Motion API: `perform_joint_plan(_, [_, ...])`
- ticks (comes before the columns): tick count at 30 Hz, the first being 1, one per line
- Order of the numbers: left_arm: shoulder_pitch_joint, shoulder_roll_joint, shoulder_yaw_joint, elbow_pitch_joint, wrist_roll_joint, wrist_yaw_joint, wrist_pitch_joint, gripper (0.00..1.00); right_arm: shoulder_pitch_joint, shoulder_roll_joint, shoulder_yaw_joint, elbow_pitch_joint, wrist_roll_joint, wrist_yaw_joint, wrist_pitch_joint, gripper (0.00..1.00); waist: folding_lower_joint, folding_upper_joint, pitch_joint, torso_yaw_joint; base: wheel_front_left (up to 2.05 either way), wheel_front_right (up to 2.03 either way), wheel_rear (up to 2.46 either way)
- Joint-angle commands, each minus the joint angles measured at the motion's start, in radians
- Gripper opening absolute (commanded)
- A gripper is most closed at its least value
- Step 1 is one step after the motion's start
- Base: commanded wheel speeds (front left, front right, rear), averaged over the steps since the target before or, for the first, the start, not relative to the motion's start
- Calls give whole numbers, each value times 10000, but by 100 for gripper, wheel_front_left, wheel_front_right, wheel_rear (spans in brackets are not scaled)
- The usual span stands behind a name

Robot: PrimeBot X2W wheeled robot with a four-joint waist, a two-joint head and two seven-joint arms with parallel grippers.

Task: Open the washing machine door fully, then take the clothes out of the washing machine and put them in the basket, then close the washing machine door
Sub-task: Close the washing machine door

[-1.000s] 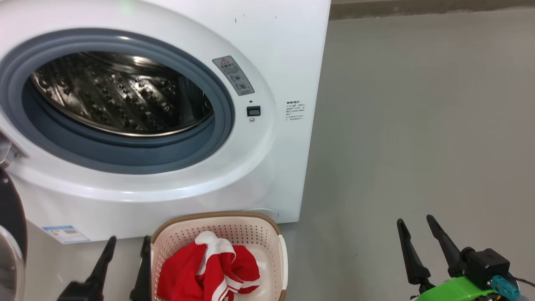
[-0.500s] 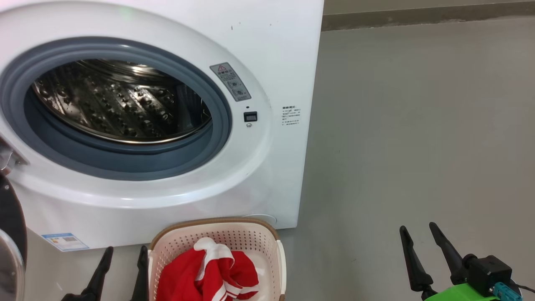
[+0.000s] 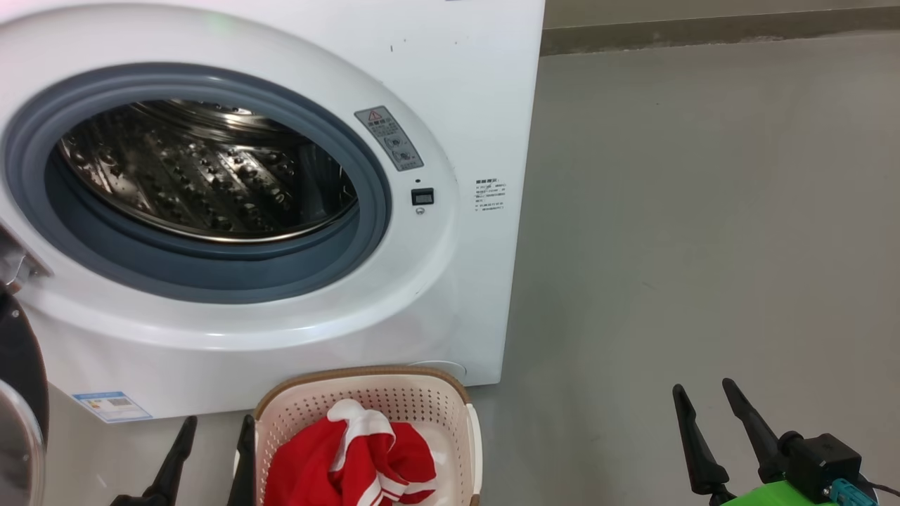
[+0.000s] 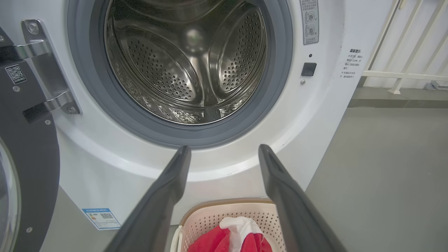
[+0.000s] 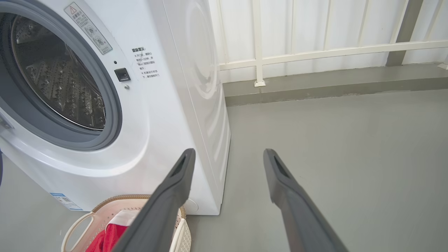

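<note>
Seen from my head camera, the white washing machine [image 3: 457,84] fills the upper left of the frame, its grey rubber ring [image 3: 380,190] framing a bare steel drum [image 3: 211,176]. The washing machine door [image 3: 17,393] hangs swung open at the far left edge. Bottom centre, the basket [image 3: 365,376] sits on the grey floor [image 3: 703,211] just in front of the machine, the red-and-white clothes [image 3: 330,464] heaped inside it. My left end effector [image 3: 219,422] shows at the lower left, just beside the basket's left wall, fingers spread and holding nothing. My right end effector [image 3: 703,386] shows at the lower right over bare floor, well apart from the basket, also spread and holding nothing. From my left wrist camera, my left end effector [image 4: 224,148] rises from the bottom with its fingers wide apart, pointing at the lower lip of the washing machine [image 4: 315,115]. The drum [image 4: 189,63] gleams in the upper centre, the door [image 4: 31,157] on its metal hinge [image 4: 45,66] fills the left edge, and the basket [image 4: 210,218] with the clothes [image 4: 210,243] lies at bottom centre between the fingers. From my right wrist camera, my right end effector [image 5: 229,152] is spread across the machine's right front corner [image 5: 168,122] and the floor [image 5: 350,140]. The basket [image 5: 101,213] and clothes [image 5: 103,241] sit in the lower left, and a white railing [image 5: 315,52] runs across the upper right.
</note>
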State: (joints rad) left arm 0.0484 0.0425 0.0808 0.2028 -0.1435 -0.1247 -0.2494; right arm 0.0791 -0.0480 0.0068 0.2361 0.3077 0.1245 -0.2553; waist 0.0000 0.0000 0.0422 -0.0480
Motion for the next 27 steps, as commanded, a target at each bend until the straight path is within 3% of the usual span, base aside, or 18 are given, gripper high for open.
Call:
perform_joint_plan(1, [-74, 79, 277, -290, -49, -4, -124, 100, -77, -131, 212, -261, -26, 62, -65, 100, 0, 0, -3, 3, -73, 73, 0])
perform_joint_plan(16, [-111, 78, 296, -434, -91, 19, -124, 100, -143, -126, 175, -286, -37, 62, -65, 100, 0, 0, 125, 93, -112, 111, 1])
perform_joint_plan(27, [-151, 78, 291, -425, -177, 9, -124, 100, -169, -112, 163, -274, -54, 62, -65, 100, 0, 0, 185, 135, -17, 17, 0])
